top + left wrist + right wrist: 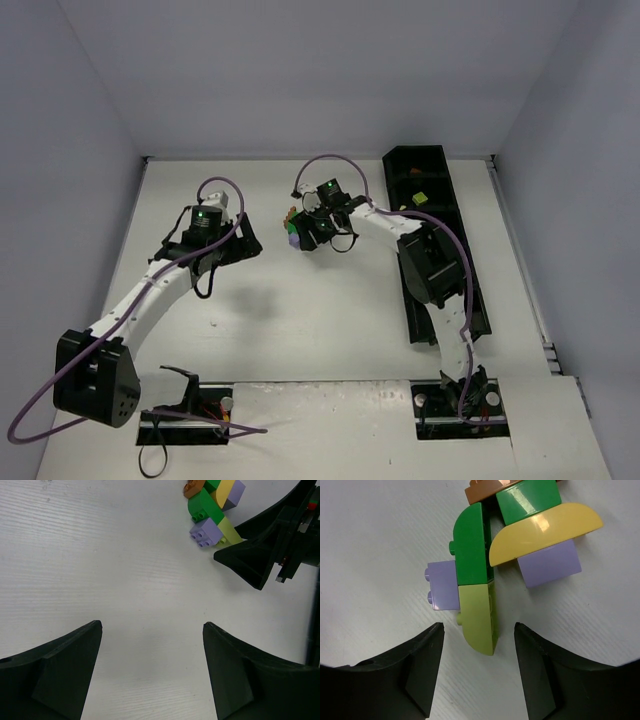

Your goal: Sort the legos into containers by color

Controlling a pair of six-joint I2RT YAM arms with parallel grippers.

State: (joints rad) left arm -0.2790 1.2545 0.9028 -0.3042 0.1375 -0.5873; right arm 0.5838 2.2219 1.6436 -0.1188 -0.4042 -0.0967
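Note:
A cluster of joined legos lies on the white table (300, 320): a lime brick (479, 615), a green brick (471, 545), a lilac brick (442, 585), a yellow curved brick (545, 532), a second lilac brick (549, 565) and an orange-brown piece (485, 489). My right gripper (479, 630) is open, and the lime brick's tip lies just between its fingertips. My left gripper (152, 625) is open and empty over bare table, left of the cluster (212, 505). The black compartment tray (470, 300) runs along the right, partly hidden by the right arm.
A small yellow brick (421, 198) lies in one of the tray's far compartments. The right gripper's black finger (255, 560) shows at the right in the left wrist view. Grey walls close the table at the back and sides.

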